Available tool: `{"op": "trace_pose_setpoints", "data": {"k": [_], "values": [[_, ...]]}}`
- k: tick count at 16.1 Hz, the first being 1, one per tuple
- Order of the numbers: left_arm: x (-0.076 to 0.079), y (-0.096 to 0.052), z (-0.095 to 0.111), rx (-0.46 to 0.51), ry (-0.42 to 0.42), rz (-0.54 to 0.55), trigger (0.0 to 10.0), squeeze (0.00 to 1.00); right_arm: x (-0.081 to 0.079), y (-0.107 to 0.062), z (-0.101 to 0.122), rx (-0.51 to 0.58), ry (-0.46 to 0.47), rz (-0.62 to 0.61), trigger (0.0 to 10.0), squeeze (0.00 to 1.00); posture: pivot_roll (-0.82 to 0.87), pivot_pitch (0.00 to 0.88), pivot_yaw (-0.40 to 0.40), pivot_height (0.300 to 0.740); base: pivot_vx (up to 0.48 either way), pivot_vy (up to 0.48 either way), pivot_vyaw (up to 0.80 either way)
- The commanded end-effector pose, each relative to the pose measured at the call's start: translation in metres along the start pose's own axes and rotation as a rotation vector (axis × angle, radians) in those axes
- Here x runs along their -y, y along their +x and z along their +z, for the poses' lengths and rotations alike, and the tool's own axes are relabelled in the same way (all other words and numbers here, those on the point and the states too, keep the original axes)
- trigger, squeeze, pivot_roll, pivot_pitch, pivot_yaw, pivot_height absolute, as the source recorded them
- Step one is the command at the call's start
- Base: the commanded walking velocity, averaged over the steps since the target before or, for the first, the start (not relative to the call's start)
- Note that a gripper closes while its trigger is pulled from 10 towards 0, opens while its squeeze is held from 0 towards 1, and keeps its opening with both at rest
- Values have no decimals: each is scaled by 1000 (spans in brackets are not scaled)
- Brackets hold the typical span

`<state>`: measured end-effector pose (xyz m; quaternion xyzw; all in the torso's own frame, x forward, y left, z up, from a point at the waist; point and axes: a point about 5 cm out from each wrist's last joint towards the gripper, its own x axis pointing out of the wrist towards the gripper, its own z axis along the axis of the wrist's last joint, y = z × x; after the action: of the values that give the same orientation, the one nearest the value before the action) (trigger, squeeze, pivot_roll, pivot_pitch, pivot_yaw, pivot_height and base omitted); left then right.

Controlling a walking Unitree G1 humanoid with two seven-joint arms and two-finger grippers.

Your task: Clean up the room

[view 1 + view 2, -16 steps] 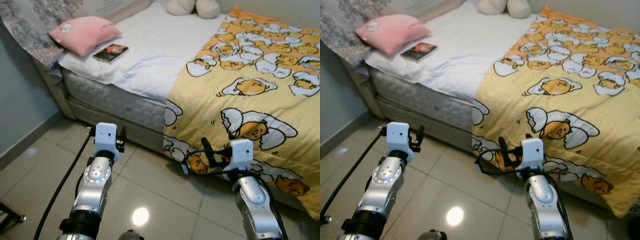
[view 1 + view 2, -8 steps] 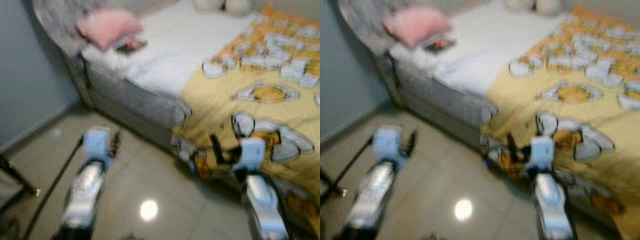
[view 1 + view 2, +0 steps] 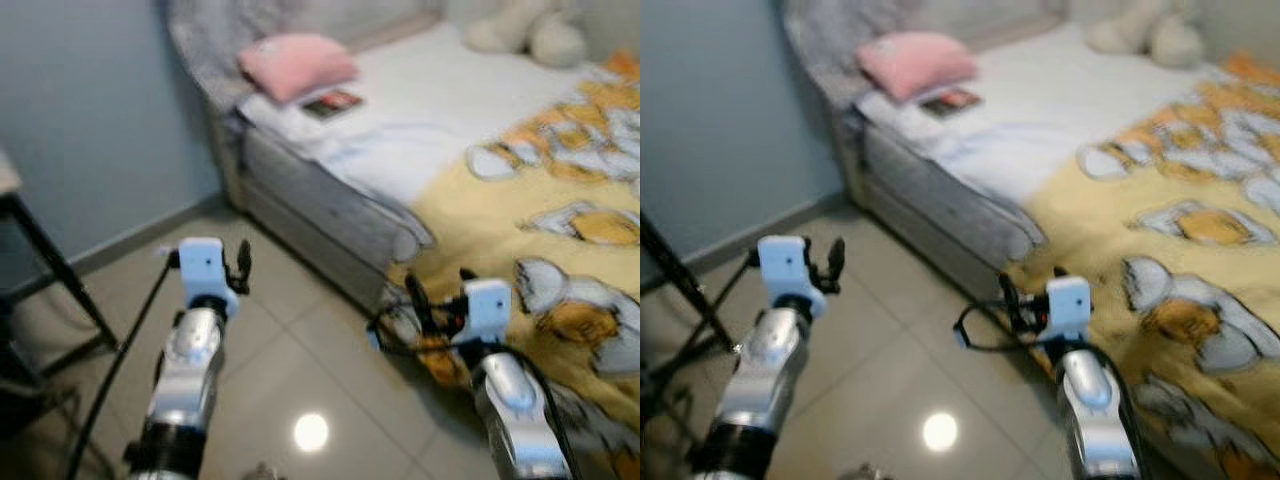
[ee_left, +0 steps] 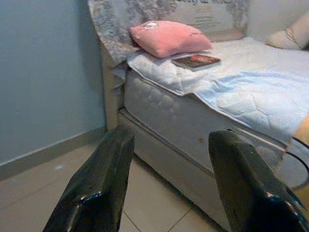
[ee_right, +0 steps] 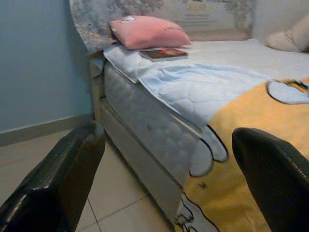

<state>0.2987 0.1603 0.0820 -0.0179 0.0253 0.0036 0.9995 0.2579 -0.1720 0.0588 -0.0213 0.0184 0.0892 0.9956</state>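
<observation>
Beside the bed (image 3: 330,205) I carry both grippers, left (image 4: 169,188) and right (image 5: 164,179), agape and empty (blurred view, so I risk snagging the yellow blanket (image 3: 560,250))

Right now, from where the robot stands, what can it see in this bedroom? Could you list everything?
Square pink cushion: one, pink, at the head of the bed.
Thin dark-covered book: one, dark with red, on the white sheet beside the cushion.
Yellow cartoon-egg blanket: one, yellow and white, draped over the bed's side toward the floor.
Cream plush toy: one, cream, at the bed's far side.
Grey mattress: one, under the white sheet.
Black-legged stand: one, by the blue wall, on the robot's left.
Left gripper: black fingers apart, above the tiled floor.
Right gripper: black fingers apart, near the blanket's edge.
</observation>
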Motion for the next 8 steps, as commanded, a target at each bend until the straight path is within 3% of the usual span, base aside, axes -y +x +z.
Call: {"op": "trace_pose_setpoints", "data": {"k": [1, 8], "values": [[-3, 3, 4, 1, 1, 13, 10000, 0, -2, 1, -2, -9, 1, 9, 10000, 0, 33, 0, 12, 740, 480, 0, 506], [-7, 1, -6, -48, 33, 32, 10000, 0, 2, -4, -7, -29, 9, 1, 10000, 0, 21, 0, 19, 740, 477, 0, 507]]}}
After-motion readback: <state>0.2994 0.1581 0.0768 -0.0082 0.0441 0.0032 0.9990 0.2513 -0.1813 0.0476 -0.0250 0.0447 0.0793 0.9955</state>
